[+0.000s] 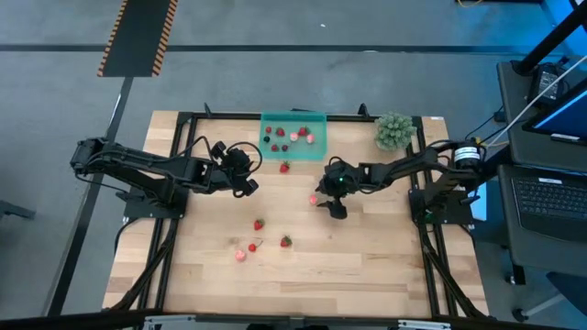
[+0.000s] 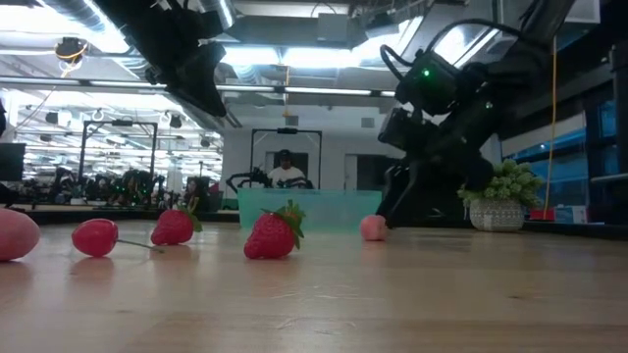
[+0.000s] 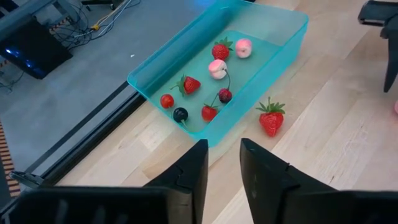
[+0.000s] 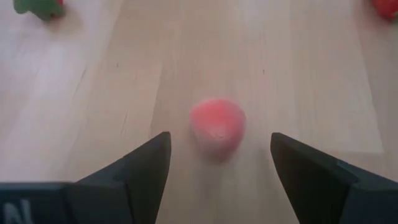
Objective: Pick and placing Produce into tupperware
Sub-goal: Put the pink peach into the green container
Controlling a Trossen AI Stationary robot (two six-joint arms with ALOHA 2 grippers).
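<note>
The teal tupperware (image 1: 293, 118) sits at the table's far edge and holds several red, pink and dark pieces (image 3: 217, 68). One strawberry (image 3: 272, 117) lies on the table just outside its near wall. A pale pink piece (image 4: 216, 127) rests on the wood mid-table. My right gripper (image 1: 324, 200) is low over it and open. Its fingers (image 4: 143, 171) stand wide on either side of the piece without touching it. My left gripper (image 3: 224, 158) hovers near the tupperware's near-left corner. It is empty, with a narrow gap between its fingers. More strawberries (image 1: 259, 224) lie nearer the front.
A green leafy clump in a pot (image 1: 393, 130) stands at the far right corner. Loose pieces lie front-centre: strawberries (image 2: 275, 233), (image 2: 175, 226), a red berry (image 2: 95, 236) and a pink one (image 2: 15, 233). A person sits in the room beyond the table.
</note>
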